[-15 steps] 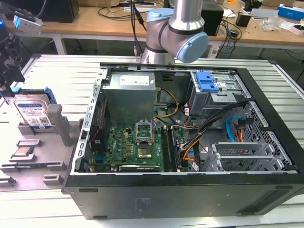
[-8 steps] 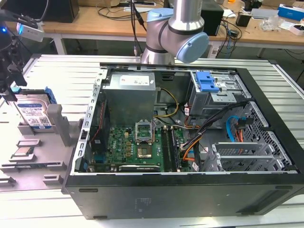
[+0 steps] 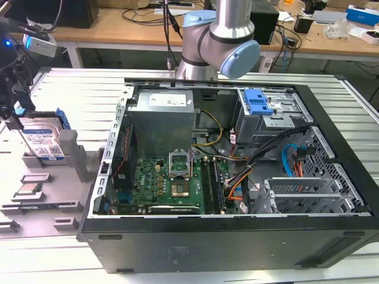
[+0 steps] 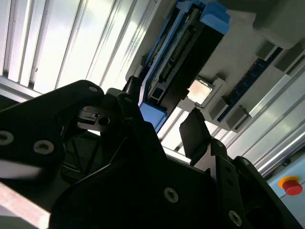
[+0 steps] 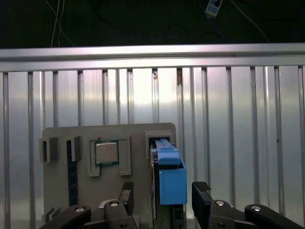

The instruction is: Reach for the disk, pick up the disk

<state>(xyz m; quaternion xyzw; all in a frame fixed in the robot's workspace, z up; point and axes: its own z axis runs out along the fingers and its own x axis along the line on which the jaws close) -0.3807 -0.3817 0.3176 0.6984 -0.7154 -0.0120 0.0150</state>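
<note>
The disk [image 3: 40, 137] stands on edge in a slot of the grey fixture plate [image 3: 71, 177] at the exterior view's left. It is silver with a white-and-blue label and a bright blue carrier. In both wrist views my gripper [image 5: 163, 196] [image 4: 162, 105] is open. One black finger [image 5: 126, 196] sits on each side of the disk's blue carrier edge [image 5: 171, 179], with a gap on both sides. The disk's connector edge [image 4: 178, 57] runs away from the fingers in the second wrist view. In the exterior view my gripper [image 3: 13, 109] hangs just above and beside the disk.
A small square silver CPU chip [image 3: 29, 189] [image 5: 106, 152] lies in a recess of the same plate, close to the disk. An open computer case [image 3: 237, 177] takes up the table's middle and right. The table is ribbed aluminium. A red stop button [image 4: 290, 183] is at the edge.
</note>
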